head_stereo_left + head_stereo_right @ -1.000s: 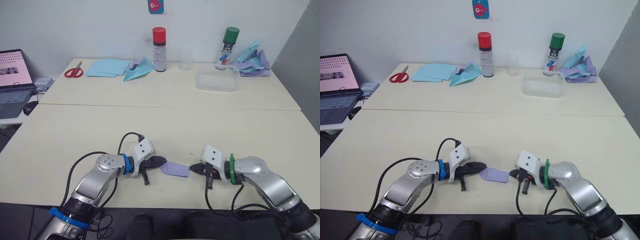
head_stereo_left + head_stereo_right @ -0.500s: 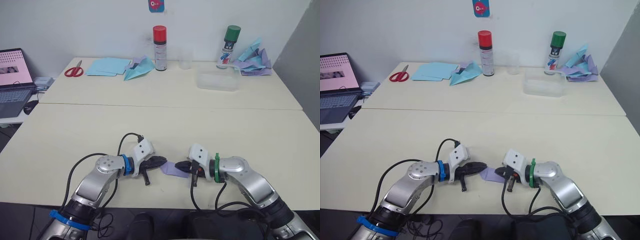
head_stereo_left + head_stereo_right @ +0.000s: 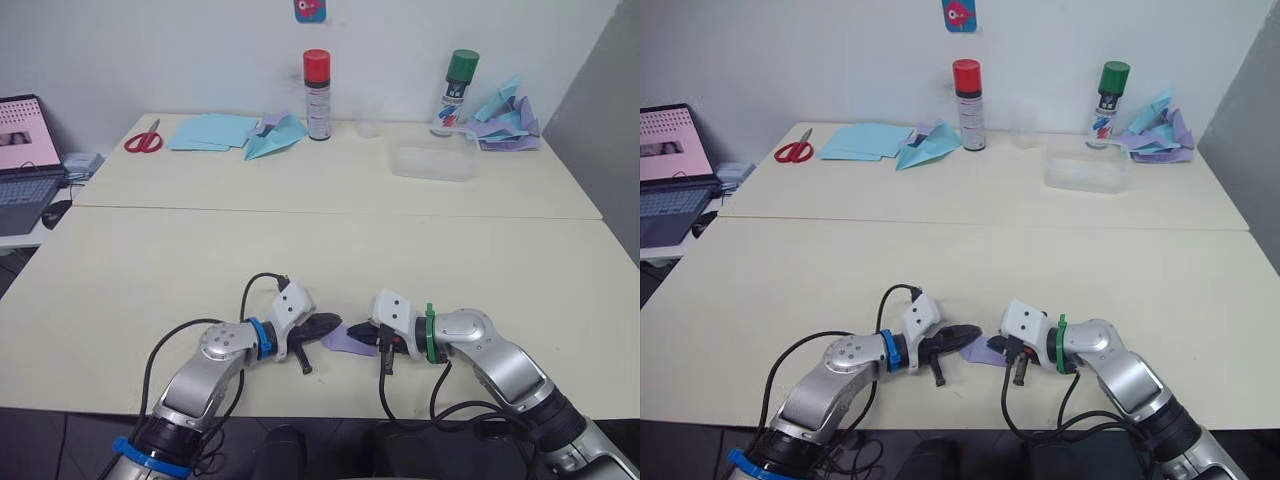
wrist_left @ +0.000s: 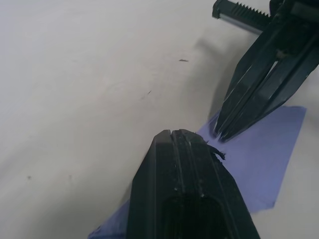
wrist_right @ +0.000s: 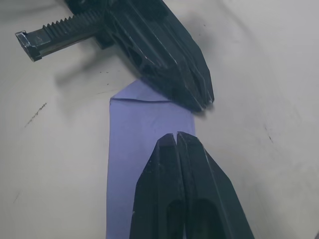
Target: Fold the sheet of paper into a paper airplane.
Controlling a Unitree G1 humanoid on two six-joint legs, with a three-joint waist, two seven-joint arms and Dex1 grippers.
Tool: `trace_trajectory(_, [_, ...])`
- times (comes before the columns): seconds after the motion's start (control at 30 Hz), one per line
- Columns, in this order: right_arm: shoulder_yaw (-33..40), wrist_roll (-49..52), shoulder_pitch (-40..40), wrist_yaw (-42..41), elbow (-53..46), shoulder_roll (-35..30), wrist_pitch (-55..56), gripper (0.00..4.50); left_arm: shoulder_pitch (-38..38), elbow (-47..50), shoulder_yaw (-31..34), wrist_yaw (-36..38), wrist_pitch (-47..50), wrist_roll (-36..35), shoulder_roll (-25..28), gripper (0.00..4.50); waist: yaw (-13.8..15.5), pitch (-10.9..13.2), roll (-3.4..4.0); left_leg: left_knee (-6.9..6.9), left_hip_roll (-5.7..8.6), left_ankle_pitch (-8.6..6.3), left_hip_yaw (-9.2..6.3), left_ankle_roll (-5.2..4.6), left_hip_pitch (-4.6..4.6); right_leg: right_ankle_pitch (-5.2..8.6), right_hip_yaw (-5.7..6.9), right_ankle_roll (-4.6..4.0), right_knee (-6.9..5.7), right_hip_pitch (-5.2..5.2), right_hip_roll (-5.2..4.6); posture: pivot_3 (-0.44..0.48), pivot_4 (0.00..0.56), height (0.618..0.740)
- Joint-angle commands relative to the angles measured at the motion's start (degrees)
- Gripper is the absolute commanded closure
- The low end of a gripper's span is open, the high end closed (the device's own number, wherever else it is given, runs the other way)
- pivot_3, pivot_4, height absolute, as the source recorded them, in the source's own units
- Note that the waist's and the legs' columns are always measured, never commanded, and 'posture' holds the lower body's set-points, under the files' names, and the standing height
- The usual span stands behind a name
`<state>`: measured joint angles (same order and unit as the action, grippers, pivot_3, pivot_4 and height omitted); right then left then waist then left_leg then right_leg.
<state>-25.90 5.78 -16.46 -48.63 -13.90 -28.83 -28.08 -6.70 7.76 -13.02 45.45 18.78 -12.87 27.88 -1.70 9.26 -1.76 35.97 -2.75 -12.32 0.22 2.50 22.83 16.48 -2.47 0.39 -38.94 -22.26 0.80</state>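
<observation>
While folded purple paper [image 3: 349, 339] lies flat near front table [image 3: 200, 260] edge, I see left gripper [image 4: 172, 134] fingers pressed together on one end, right gripper [image 5: 177, 137] fingers pressed together on other, tips nearly meeting.

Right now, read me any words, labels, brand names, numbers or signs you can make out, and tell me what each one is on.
No text can be read.
Red-capped spray can: label too small to read.
Green-capped spray can: label printing blurred, unreadable.
Wall sticker: red shape on blue, no legible words.
Laptop screen: pink display, content too small to read.
Sheet of paper under both claws: no print visible.
</observation>
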Motion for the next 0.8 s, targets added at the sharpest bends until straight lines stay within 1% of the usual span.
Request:
trace_trajectory(0.03, [0.33, -0.38, 1.42, -0.20, -0.50, -1.16, -1.45, 4.44, 2.96, -4.08, 3.09, -2.50, -0.66, 2.90, 2.88, 4.50, -0.14, -0.01, 0.02, 0.00, -0.01, 0.00, 0.00, 0.00, -0.02, 0.00, 0.00, -0.01, 0.00, 0.00, 0.00, 0.000, 0.150, 0.740])
trace_trajectory(0.27, [1.43, 0.42, 1.94, -0.59, -0.44, -1.01, -0.49, 4.44, 6.26, -0.39, 10.71, -4.53, -1.01, -0.73, 3.82, 4.50, -0.18, -0.03, 0.05, -0.14, -0.08, 0.00, 0.00, 0.00, -0.12, 0.05, 0.01, -0.09, -0.03, -0.01, 0.01, 0.000, 0.150, 0.740])
trace_trajectory(0.37, [5.53, 4.84, 1.78, -0.43, -1.76, 1.35, -0.21, 4.44, 6.01, 3.69, 13.41, -3.43, -1.69, -3.84, 3.55, 4.50, -0.10, 0.22, -0.03, -0.14, -0.05, 0.00, 0.01, 0.01, -0.01, 0.06, 0.02, -0.10, -0.01, -0.05, -0.02, 0.000, 0.150, 0.740])
trace_trajectory(0.43, [9.61, 10.81, 1.55, -1.80, -4.78, 2.66, -1.61, 4.44, 5.49, 6.63, 15.19, -2.33, -1.48, -6.03, 4.30, 4.50, -0.07, 0.54, -0.15, -0.12, -0.03, 0.00, 0.02, 0.01, 0.06, 0.04, 0.02, -0.07, -0.01, -0.10, -0.04, 0.000, 0.150, 0.740])
trace_trajectory(0.47, [11.75, 13.94, 1.35, -2.63, -6.26, 2.97, -2.71, 4.28, 5.44, 7.88, 16.04, -1.37, -1.59, -6.95, 5.01, 4.50, -0.06, 0.76, -0.27, -0.11, -0.03, 0.00, 0.01, 0.01, 0.11, 0.03, 0.03, -0.05, -0.01, -0.13, -0.05, 0.000, 0.150, 0.740])
trace_trajectory(0.53, [14.97, 18.66, 1.06, -5.00, -9.13, 1.71, -4.23, 3.86, 6.36, 10.05, 17.04, 1.80, -2.94, -7.59, 7.63, 3.96, -0.04, 0.85, -0.30, -0.11, -0.04, 0.00, -0.02, 0.01, 0.20, 0.02, 0.06, -0.04, 0.01, -0.17, -0.05, 0.000, 0.150, 0.740])
trace_trajectory(0.6, [16.71, 21.43, 1.20, -7.25, -11.87, -0.46, -4.72, 3.20, 7.82, 11.08, 17.78, 4.94, -5.43, -7.42, 10.29, 3.47, -0.05, 0.86, -0.30, -0.14, -0.03, -0.04, 0.01, 0.06, 0.20, 0.06, 0.04, -0.02, 0.06, -0.17, -0.06, 0.000, 0.150, 0.740])
trace_trajectory(0.77, [17.33, 25.52, 2.44, -11.51, -16.97, -5.85, -5.13, 1.41, 11.27, 14.03, 18.89, 10.33, -8.93, -8.78, 14.01, 1.89, -0.05, 0.90, -0.28, -0.22, -0.04, -0.18, 0.01, 0.10, 0.18, 0.28, 0.06, -0.09, 0.08, -0.17, -0.09, 0.000, 0.150, 0.740])
trace_trajectory(0.8, [16.81, 25.22, 2.93, -12.33, -17.43, -6.90, -4.47, 1.40, 12.10, 14.88, 19.04, 10.92, -9.68, -8.98, 14.22, 1.53, -0.04, 0.91, -0.28, -0.24, -0.04, -0.19, 0.01, 0.10, 0.18, 0.31, 0.07, -0.10, 0.07, -0.17, -0.09, 0.000, 0.150, 0.740])
